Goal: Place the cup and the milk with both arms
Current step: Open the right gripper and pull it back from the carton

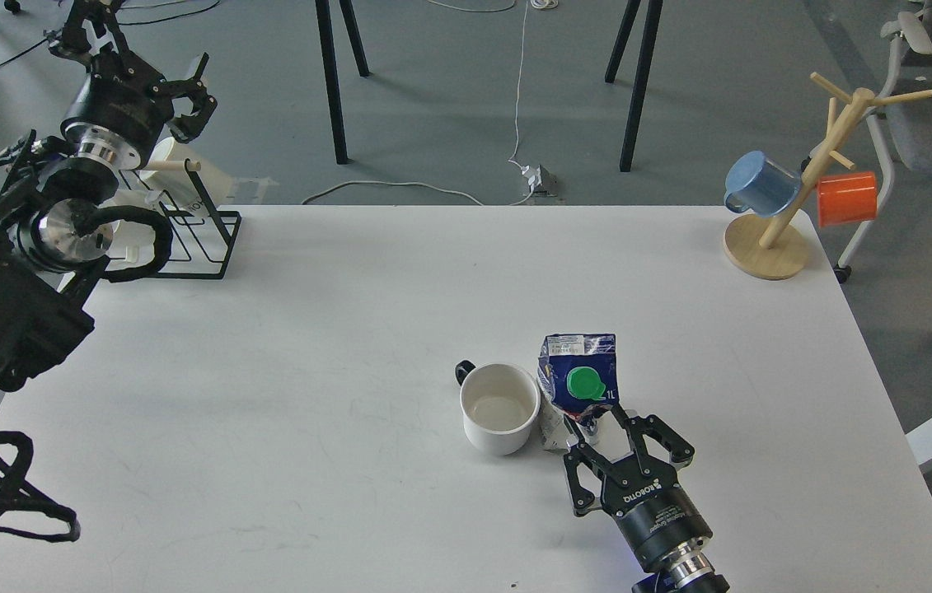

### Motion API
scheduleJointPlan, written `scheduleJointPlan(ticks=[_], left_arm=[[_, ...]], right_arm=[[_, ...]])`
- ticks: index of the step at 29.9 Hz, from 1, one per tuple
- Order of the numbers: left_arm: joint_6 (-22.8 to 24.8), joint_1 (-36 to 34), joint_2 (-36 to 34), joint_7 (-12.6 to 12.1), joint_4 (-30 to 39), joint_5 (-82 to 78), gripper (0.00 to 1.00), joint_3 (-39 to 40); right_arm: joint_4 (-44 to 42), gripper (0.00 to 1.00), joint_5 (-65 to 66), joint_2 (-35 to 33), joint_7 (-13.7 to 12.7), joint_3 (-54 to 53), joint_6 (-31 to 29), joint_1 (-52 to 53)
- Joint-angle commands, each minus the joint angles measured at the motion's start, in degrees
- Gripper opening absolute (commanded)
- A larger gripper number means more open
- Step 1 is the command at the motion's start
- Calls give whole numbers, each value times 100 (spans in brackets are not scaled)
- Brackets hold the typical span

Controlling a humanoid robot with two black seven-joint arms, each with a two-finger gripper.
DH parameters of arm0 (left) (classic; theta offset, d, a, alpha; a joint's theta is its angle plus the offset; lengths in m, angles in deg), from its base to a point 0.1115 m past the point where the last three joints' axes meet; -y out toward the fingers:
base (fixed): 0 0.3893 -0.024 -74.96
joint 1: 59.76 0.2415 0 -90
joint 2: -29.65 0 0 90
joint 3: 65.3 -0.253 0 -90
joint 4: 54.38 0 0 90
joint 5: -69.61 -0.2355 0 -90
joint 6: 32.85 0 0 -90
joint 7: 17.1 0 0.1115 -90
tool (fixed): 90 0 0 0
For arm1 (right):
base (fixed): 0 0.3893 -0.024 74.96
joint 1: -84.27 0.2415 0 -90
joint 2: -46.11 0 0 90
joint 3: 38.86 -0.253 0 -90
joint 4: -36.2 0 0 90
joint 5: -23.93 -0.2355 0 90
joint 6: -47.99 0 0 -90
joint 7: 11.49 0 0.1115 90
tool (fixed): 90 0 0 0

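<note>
A white cup (500, 408) with a dark handle stands upright on the white table (334, 329), right of centre. A crumpled blue milk carton (579, 380) with a green cap stands right beside the cup, touching or almost touching it. My right gripper (610, 432) sits just in front of the carton's base with its fingers spread open, holding nothing. My left gripper (189, 95) is open and empty, raised at the far left above the black wire rack (194, 239).
A wooden mug tree (795, 189) with a blue mug (761, 183) and an orange mug (847, 198) stands at the table's far right corner. The wire rack holds a white cup at the far left corner. Chair and table legs stand beyond the table.
</note>
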Motion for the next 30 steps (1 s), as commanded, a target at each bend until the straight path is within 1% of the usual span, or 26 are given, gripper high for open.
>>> scheduleJointPlan(ticks=[1,3,10,12,14,18,21,23,25,27,30], left_arm=[[1,8,-8,8,0,0,99,-5],[1,8,0,8,0,0,99,4],[1,-1,-8,8,0,0,99,4],[1,8,-61,17,0,0,99,4],[1,8,-70,8,0,8,99,4],[-8,-1,-131,17,0,8,99,4],[1,-1,-140,17,-8,17,100,21],[-8,8,-132,17,0,26,100,21],[-17,8,-123,26,0,35,100,30],[-25,8,-96,35,-8,52,100,30],[10,17,-96,26,-8,87,100,83]], right_arm=[[44,98,24,-9,8,8,0,-57],[53,98,24,-44,8,35,0,-83],[87,99,24,-492,8,105,0,-416],[254,99,24,-658,8,88,0,-653],[342,99,24,-913,25,53,0,-890],[351,99,6,-1738,69,-184,0,-1173],[386,99,-12,-2187,113,-622,0,-1182],[448,100,-12,-2399,262,-1140,0,-1173],[466,100,-12,-2452,411,-1702,0,-1077],[448,100,-3,-2452,465,-2274,0,-701],[378,100,-38,-2609,456,-2636,0,107]])
